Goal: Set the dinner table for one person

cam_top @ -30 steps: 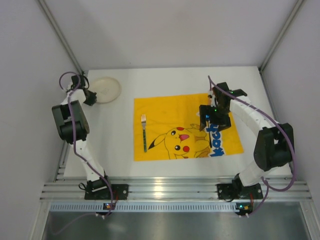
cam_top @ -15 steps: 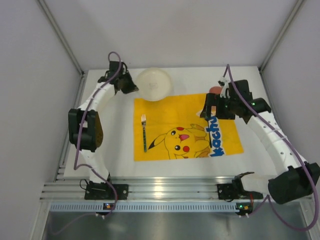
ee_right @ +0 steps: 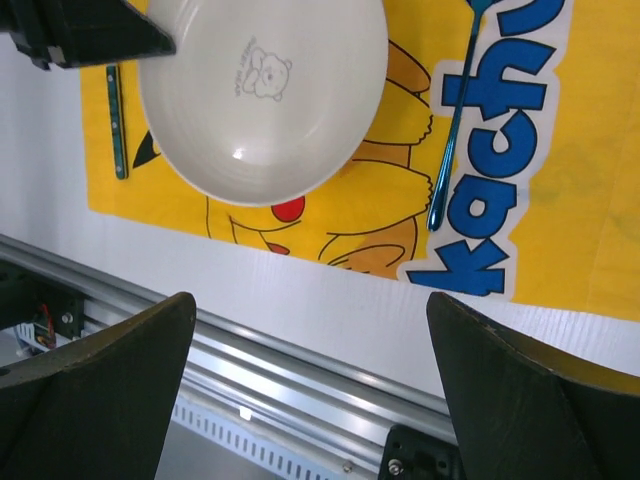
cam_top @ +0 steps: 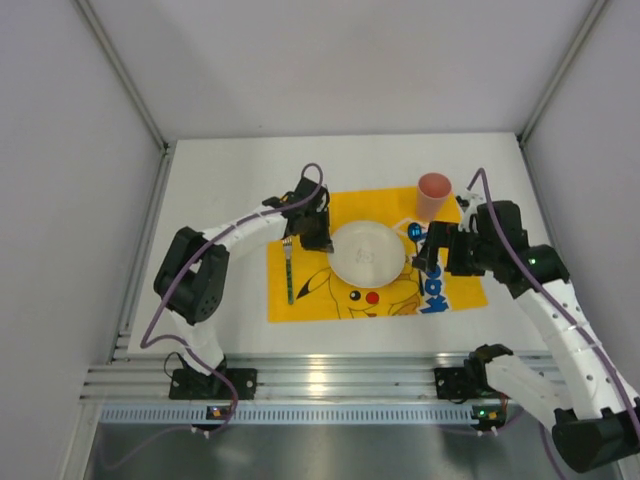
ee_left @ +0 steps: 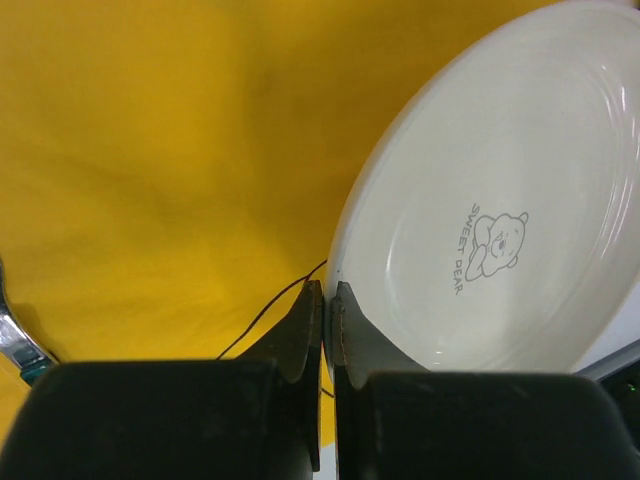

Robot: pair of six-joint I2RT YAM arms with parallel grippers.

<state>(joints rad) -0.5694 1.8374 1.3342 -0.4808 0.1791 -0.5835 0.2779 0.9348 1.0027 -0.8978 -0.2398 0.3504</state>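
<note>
On the white dinner table [cam_top: 215, 190] lies a yellow cartoon mat [cam_top: 460, 288]. A white plate [cam_top: 368, 252] with a small bear print [ee_left: 495, 245] is over the mat's middle. My left gripper [cam_top: 318, 236] is at the plate's left edge, its fingers [ee_left: 350, 320] shut on the rim. Whether the plate rests on the mat I cannot tell. A green-handled fork [cam_top: 289, 270] lies on the mat's left part and a blue spoon [ee_right: 448, 150] to the right of the plate [ee_right: 265, 90]. My right gripper [ee_right: 310, 297] hangs open and empty above the mat's right side.
A pink cup [cam_top: 434, 195] stands upright at the mat's far right corner, just beyond my right gripper [cam_top: 432, 248]. An aluminium rail [cam_top: 340, 380] runs along the table's near edge. Grey walls close in the table on the left, right and back.
My left arm carried the plate from the table's far left corner to the middle of the mat. My right arm rose, uncovering the cup and spoon.
</note>
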